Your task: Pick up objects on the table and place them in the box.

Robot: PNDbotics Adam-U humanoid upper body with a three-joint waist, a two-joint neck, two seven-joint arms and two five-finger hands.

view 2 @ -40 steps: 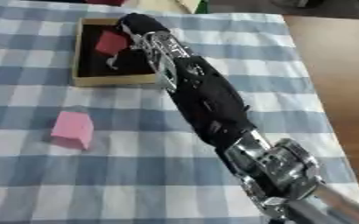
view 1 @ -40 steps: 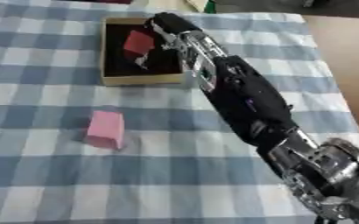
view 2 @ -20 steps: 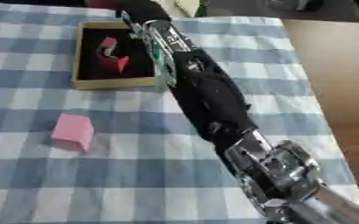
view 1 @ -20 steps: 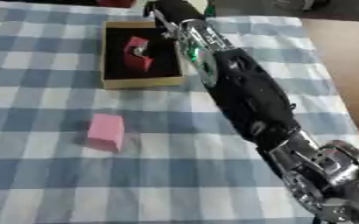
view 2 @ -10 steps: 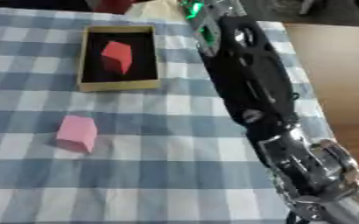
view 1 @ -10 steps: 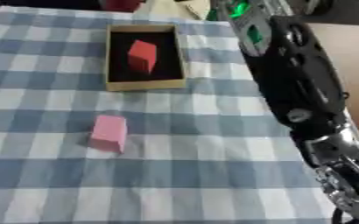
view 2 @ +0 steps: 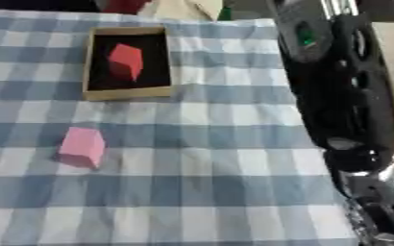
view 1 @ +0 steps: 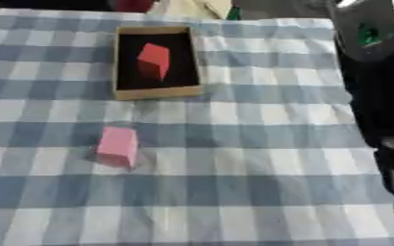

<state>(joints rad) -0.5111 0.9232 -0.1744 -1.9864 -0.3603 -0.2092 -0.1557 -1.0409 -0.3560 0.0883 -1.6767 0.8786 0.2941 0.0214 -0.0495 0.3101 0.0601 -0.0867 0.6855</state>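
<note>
Where it lies tilted in the box [view 1: 157,92], red block [view 1: 153,59], pink block [view 1: 117,146] outside

red block [view 2: 125,60] inside box [view 2: 89,91] near tabletop far edge, pink block [view 2: 82,146] toward left edge, right arm [view 2: 339,96] along right edge

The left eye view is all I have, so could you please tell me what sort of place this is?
Probably an indoor test or demo tabletop. A blue-and-white checked tablecloth covers the table, with a small cardboard box holding a red block, a pink block outside the box, and a black robot arm at the right.
</note>
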